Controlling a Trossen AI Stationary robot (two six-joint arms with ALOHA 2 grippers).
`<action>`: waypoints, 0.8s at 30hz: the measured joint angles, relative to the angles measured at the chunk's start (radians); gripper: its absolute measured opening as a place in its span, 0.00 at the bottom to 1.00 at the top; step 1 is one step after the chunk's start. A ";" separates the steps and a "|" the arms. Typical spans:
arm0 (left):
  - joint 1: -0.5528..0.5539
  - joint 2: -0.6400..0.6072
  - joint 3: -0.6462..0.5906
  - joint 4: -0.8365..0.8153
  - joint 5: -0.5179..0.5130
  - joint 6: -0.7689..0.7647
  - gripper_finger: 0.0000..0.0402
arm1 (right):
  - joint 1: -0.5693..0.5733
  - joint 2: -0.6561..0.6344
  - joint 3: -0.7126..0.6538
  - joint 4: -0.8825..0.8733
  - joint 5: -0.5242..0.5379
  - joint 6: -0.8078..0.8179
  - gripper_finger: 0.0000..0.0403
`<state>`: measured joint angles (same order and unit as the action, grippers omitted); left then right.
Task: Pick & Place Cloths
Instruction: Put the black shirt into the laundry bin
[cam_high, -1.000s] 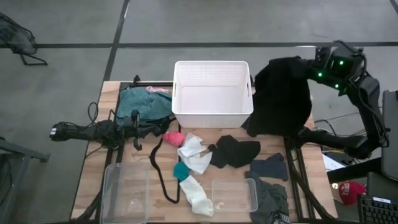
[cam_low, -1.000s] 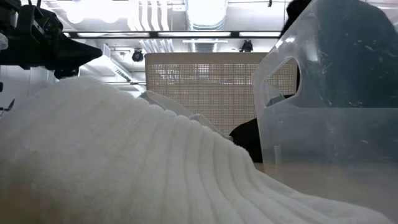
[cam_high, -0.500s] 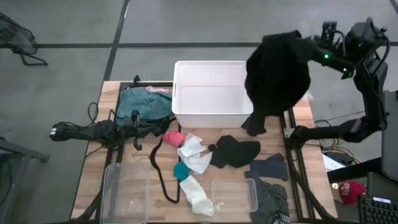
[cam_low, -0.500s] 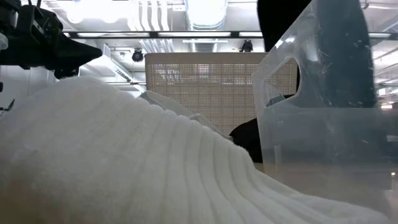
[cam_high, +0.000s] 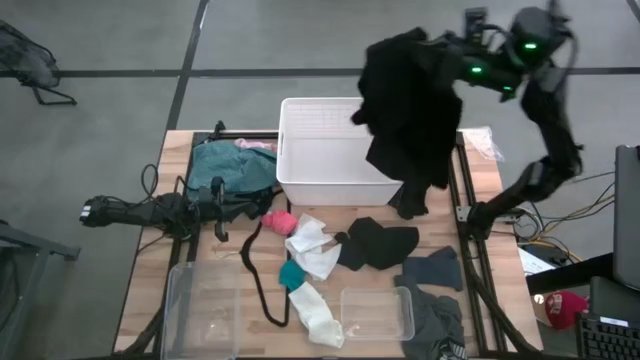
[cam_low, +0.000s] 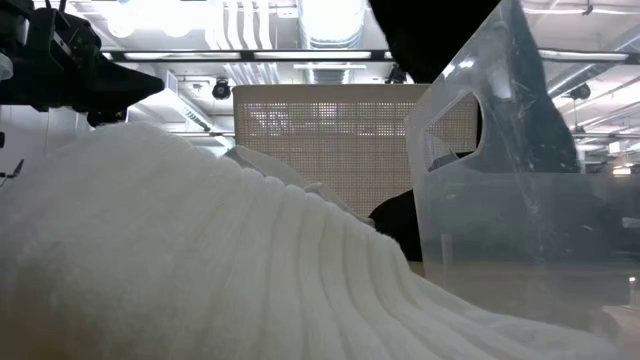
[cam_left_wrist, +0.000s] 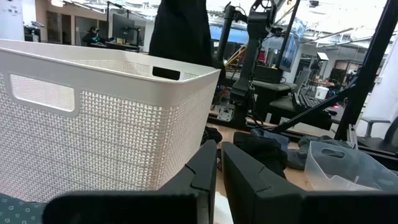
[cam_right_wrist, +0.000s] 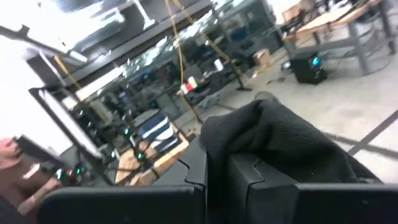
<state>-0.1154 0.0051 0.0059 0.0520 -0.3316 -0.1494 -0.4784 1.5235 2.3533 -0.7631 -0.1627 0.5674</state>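
Swung left since a moment ago: right gripper (cam_high: 452, 60) with jaws pinching a big black cloth (cam_high: 408, 100), now hanging over the right edge of the white basket (cam_high: 325, 150) instead of beside it. Bottom tip of that cloth near the surface (cam_high: 495, 200) just past the basket's right front corner.

Held still well above the left side of the wooden surface: left gripper (cam_left_wrist: 217, 163), jaws pressed close together, nothing between them, pointed at the basket wall.

Lying behind the left arm: a teal garment (cam_high: 232, 166) with a pink bit (cam_high: 255, 146). Spread in front of the basket: a pink piece (cam_high: 279, 221), white socks (cam_high: 315, 285), a small teal bit (cam_high: 290, 273), a black piece (cam_high: 378, 243), dark grey pieces (cam_high: 434, 295), a thin black cord (cam_high: 258, 280). Sitting at the front edge: two clear tubs (cam_high: 375, 313).

Beyond the surface: grey floor with dark lines, bright ceiling lights, other frames and desks far off.
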 joint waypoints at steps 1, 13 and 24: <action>0.000 0.000 0.000 0.000 0.000 0.000 0.08 | 0.008 0.021 0.003 0.003 0.000 -0.004 0.04; 0.000 0.000 0.000 0.000 0.000 0.000 0.08 | 0.028 0.214 -0.001 -0.077 -0.048 -0.053 0.06; 0.000 0.000 0.000 0.000 0.000 0.000 0.08 | 0.033 0.274 -0.001 -0.261 -0.047 -0.090 0.37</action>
<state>-0.1154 0.0048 0.0059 0.0520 -0.3317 -0.1497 -0.4456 1.7980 2.3520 -1.0242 -0.2100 0.4777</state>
